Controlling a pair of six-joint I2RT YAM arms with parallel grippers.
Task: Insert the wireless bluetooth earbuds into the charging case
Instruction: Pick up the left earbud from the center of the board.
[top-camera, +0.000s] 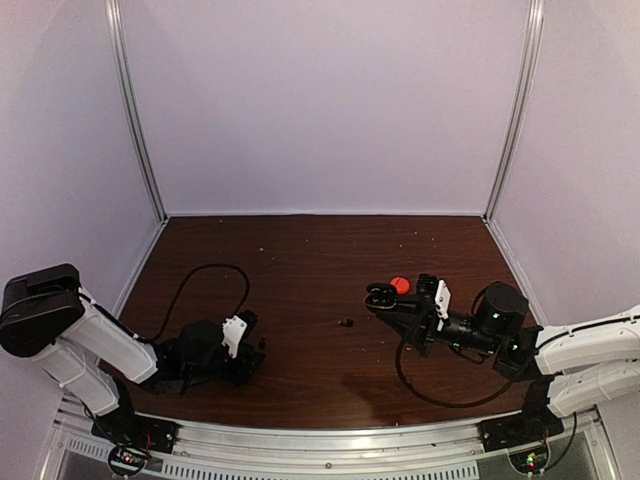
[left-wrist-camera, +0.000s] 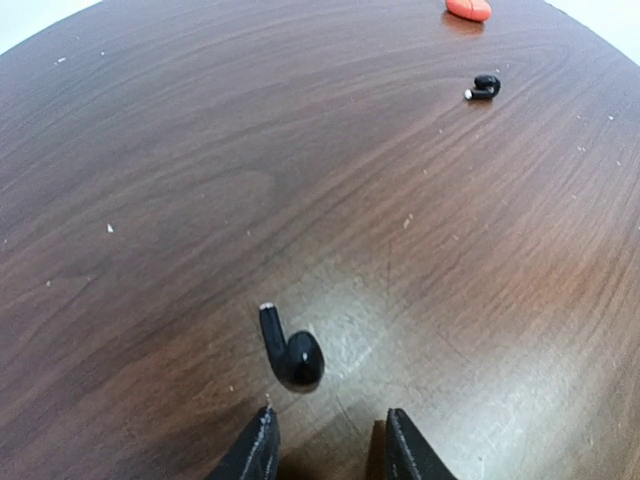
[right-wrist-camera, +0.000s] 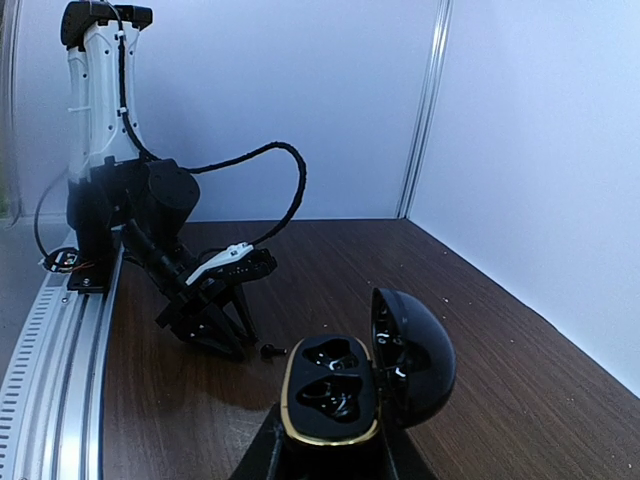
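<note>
Left wrist view: at the bottom edge, the left gripper (left-wrist-camera: 330, 418) has its jaws partly apart and grips nothing. Just beyond it a black earbud (left-wrist-camera: 295, 355) lies on the table (left-wrist-camera: 180, 200). A second black earbud (left-wrist-camera: 485, 87) lies at the upper right, and a red item (left-wrist-camera: 468, 8) at the top edge. In the right wrist view, at bottom centre, the right gripper (right-wrist-camera: 335, 455) clamps the charging case (right-wrist-camera: 333, 392), whose lid is open.
</note>
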